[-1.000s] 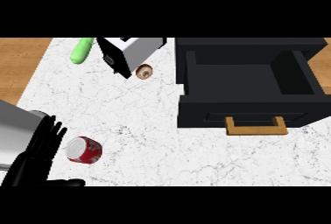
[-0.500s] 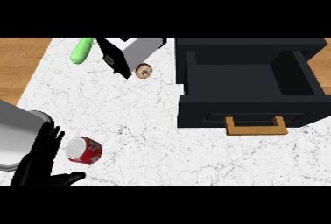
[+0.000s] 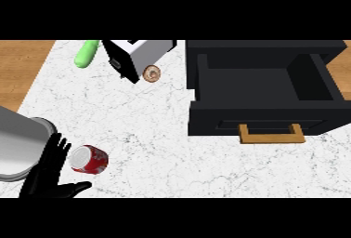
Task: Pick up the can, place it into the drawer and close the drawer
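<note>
At the lower left of the frame the left hand stands open, fingers straight and thumb spread, holding nothing. The red can stands upright just right of those fingers (lid facing up). Farther up and right, the black drawer sits open, well apart from the can.

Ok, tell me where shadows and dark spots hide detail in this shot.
Head view: even light on the counter, only faint shadow under the can; the open drawer is black inside, so its depth reads poorly; the left robot hand is black, its finger outlines merging.
</note>
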### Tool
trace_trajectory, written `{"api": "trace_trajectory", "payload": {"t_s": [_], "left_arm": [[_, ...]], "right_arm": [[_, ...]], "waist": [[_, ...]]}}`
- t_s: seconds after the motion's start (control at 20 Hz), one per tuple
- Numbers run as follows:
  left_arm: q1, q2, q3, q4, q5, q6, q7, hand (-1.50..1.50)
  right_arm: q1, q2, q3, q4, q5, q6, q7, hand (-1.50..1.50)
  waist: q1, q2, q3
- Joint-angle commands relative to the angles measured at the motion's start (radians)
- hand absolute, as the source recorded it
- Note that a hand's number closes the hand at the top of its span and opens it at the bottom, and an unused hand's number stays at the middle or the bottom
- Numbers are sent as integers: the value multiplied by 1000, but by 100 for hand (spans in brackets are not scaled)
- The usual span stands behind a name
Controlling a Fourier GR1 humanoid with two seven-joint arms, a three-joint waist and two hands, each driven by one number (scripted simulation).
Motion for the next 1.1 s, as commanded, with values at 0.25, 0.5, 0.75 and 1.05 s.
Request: {"api": "trace_trajectory", "payload": {"t_s": [0.25,0.5,0.75,1.05], "left_arm": [[-69,15,5,185,23,-24,-77,-150],[-138,20,-13,380,-15,-44,-207,-150],[-172,-2,-8,347,41,-11,-137,-150],[-215,3,-2,438,78,-76,-185,150]], "right_arm": [[15,53,-24,-24,-6,52,-12,-150],[-29,-36,-94,-10,-90,17,87,-150],[-51,12,-72,-13,-28,30,72,-150],[115,54,-23,-97,-91,57,30,-150]], "waist": [[0,-1,0],[-1,0,0],[2,0,0],[-7,-1,0]]}}
